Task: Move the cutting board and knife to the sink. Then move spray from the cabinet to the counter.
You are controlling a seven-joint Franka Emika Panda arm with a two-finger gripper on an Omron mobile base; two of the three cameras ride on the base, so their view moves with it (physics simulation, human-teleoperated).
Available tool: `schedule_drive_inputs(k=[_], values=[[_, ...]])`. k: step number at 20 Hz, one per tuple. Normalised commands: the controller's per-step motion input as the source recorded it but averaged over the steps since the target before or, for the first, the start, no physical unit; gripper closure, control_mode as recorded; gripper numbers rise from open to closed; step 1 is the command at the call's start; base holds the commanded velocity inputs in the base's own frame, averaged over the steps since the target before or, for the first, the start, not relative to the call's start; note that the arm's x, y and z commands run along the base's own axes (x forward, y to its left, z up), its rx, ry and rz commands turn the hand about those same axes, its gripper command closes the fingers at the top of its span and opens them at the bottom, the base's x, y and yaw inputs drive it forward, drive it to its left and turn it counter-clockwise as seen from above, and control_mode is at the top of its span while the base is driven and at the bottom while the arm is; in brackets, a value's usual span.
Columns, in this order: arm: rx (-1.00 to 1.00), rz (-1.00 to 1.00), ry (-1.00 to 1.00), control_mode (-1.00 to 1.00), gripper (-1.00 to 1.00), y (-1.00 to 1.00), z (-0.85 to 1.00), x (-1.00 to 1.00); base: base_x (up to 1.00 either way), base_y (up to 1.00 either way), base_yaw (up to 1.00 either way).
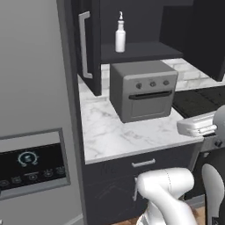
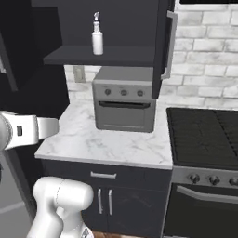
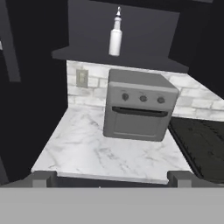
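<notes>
The spray (image 1: 120,37) (image 2: 97,37) (image 3: 115,37), a slim white bottle, stands upright on the lower shelf of the open dark cabinet (image 1: 90,52) (image 2: 163,46), above the grey toaster oven. Below lies the white marble counter (image 1: 116,134) (image 2: 104,146) (image 3: 94,153). My gripper (image 3: 113,179) is open with nothing between its widely parted fingertips. It hovers in front of the counter's front edge, well below the spray and short of it. My white hand (image 1: 196,125) (image 2: 29,130) shows beside the counter. The cutting board, the knife and the sink are out of view.
A grey toaster oven (image 1: 143,90) (image 2: 124,100) (image 3: 139,107) stands at the back of the counter under the shelf. A black stove (image 1: 197,100) (image 2: 204,137) (image 3: 201,146) adjoins on the right and a tall grey fridge (image 1: 30,110) on the left. Both cabinet doors stand open.
</notes>
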Motion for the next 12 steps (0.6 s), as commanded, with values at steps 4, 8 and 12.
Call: schedule_drive_inputs(k=[4, 8, 12], values=[[0.00, 0.00, 0.00, 1.00, -1.00, 0.00, 0.00, 0.00, 0.65, 0.16, 0.08], [0.00, 0.00, 0.00, 1.00, -1.00, 0.00, 0.00, 0.00, 0.97, -0.17, 0.08], [0.00, 0.00, 0.00, 1.00, -1.00, 0.00, 0.00, 0.00, 0.87, -0.09, 0.07]])
